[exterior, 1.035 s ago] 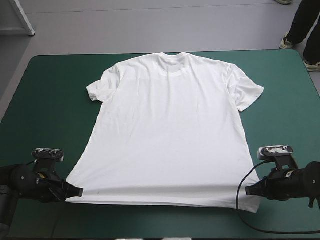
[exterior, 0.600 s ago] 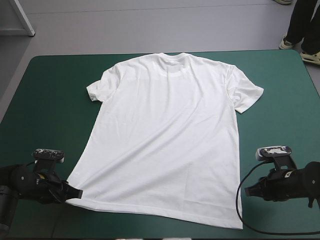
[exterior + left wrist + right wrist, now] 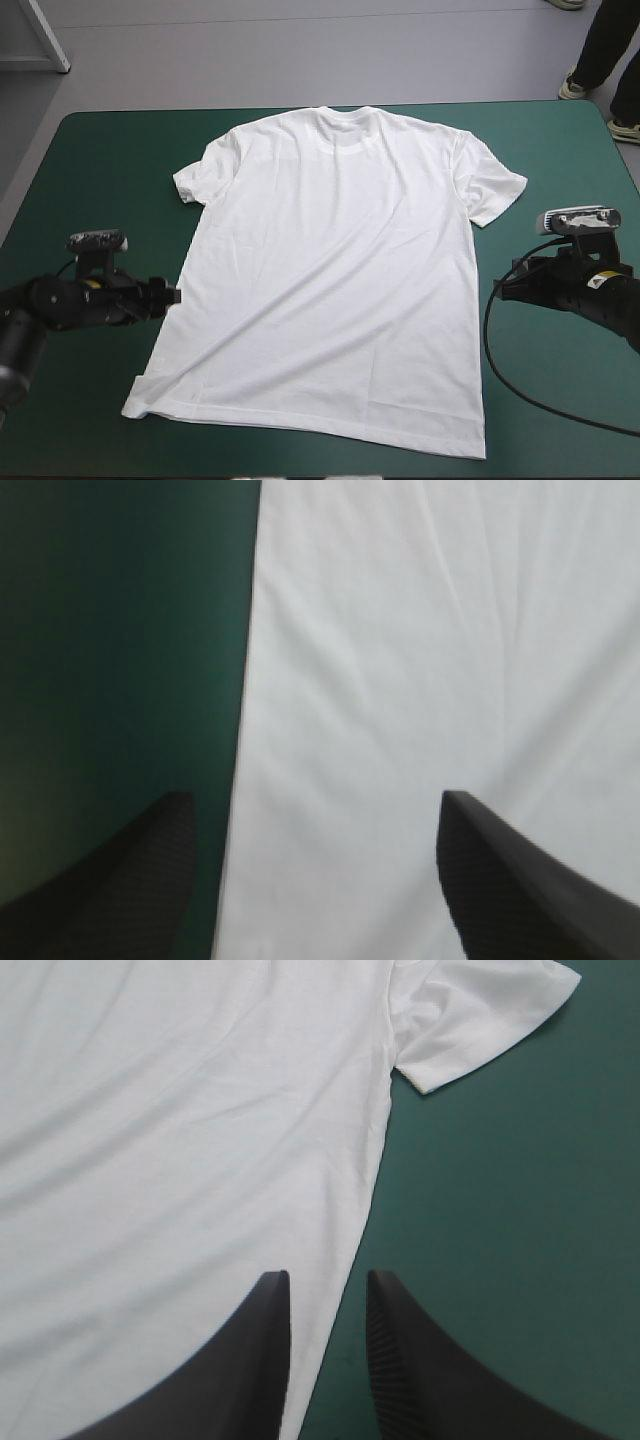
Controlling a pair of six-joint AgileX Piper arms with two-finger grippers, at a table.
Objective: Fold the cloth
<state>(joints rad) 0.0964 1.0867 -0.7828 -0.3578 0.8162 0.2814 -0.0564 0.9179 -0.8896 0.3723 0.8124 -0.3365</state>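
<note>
The white short-sleeved T-shirt (image 3: 330, 270) lay spread flat on the teal-green covered bench (image 3: 90, 180), collar toward the far edge and hem near the front edge. The left claw (image 3: 172, 295), two broad black fin-shaped fingers, stood wide open at the shirt's left side edge. That edge ran between its fingers, one over the cover and one over the cloth (image 3: 315, 800). The right claw (image 3: 500, 290) sat just beside the right side edge, fingers parted by a narrow gap and gripping nothing (image 3: 328, 1278). The sleeve (image 3: 480, 1020) lay ahead of it.
</note>
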